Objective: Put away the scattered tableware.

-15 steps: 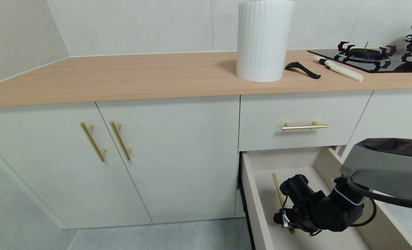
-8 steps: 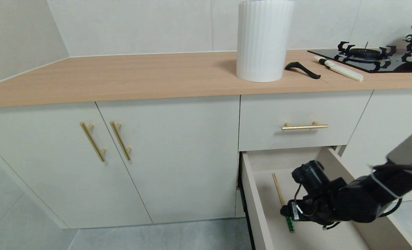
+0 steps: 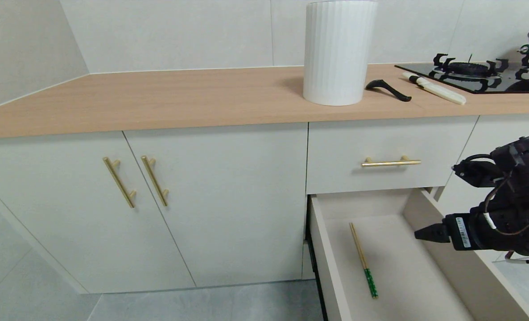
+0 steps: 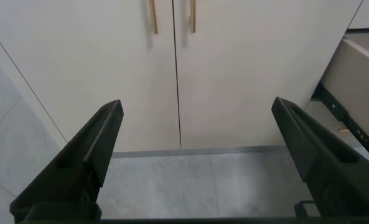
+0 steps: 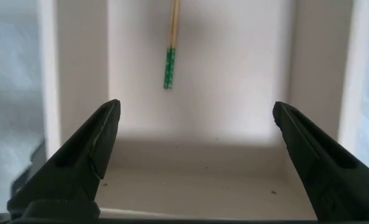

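Note:
A pair of wooden chopsticks [image 3: 362, 263] with green ends lies loose on the floor of the open drawer [image 3: 326, 254], near its left wall. My right gripper [image 3: 436, 201] hangs open above the drawer's right side, well clear of the chopsticks. In the right wrist view its fingers stand wide apart with nothing between them, looking down at the chopsticks [image 5: 170, 43] in the drawer [image 5: 234, 118]. On the counter lie a black spoon [image 3: 387, 89] and a cream-handled knife [image 3: 434, 88]. My left gripper [image 4: 196, 155] is open and empty, low in front of the cabinet doors.
A tall white ribbed container [image 3: 338, 51] stands on the wooden counter [image 3: 179, 96] beside the spoon. A black gas hob [image 3: 478, 73] is at the far right. A shut drawer with a gold handle [image 3: 391, 162] sits above the open one. Two cabinet doors [image 4: 172, 62] are shut.
My right gripper has risen out of the drawer and moved right, leaving the chopsticks lying on the drawer floor, now fully uncovered.

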You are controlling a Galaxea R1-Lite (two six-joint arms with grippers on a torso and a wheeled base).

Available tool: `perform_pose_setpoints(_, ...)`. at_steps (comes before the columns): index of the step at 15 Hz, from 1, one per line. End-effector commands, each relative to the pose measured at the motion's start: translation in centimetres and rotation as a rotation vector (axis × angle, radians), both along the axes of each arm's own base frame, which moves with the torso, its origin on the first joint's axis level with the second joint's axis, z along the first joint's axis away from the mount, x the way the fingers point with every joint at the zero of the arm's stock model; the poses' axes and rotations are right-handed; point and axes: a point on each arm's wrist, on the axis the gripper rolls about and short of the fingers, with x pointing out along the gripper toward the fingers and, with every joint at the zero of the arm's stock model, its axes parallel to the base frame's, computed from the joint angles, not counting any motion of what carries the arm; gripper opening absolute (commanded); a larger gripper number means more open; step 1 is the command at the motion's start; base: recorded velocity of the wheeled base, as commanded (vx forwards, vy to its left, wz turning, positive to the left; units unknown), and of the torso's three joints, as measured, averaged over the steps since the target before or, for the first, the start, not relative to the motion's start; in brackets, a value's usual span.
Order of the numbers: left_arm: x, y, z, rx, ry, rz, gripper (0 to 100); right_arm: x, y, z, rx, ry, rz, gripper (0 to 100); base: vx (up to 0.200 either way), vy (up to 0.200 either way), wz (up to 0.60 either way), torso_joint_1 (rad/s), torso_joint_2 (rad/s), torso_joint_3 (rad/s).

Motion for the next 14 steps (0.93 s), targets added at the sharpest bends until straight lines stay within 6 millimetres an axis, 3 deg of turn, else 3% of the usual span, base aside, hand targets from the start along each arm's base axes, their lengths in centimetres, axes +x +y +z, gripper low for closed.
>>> perform_pose_setpoints(1, 0.0, 0.0, 0.0, 0.000, 0.000, 0.000, 100, -0.8, -0.4, 0.8, 0.009, -0.037, -0.003, 100, 0.000, 0.000, 0.00, 0.000, 0.00, 0.000)
perform_pose_setpoints(3, 0.0, 0.0, 0.0, 0.000, 0.000, 0.000, 100, -0.8, -0.4, 0.8, 0.009, -0.036, -0.003, 100, 0.000, 0.000, 0.00, 0.000, 0.00, 0.000)
perform_pose_setpoints(7, 0.0, 0.0, 0.0, 0.000, 0.000, 0.000, 100, -0.8, -0.4, 0.6, 0.003, -0.029, 0.002, 100, 0.000, 0.000, 0.00, 0.080, -0.22, -0.249)
perform_pose_setpoints(14, 0.0, 0.0, 0.0, 0.000, 0.000, 0.000, 100, -0.7, -0.2, -0.2, -0.012, -0.016, 0.020, 100, 0.000, 0.000, 0.00, 0.145, -0.51, -0.302)
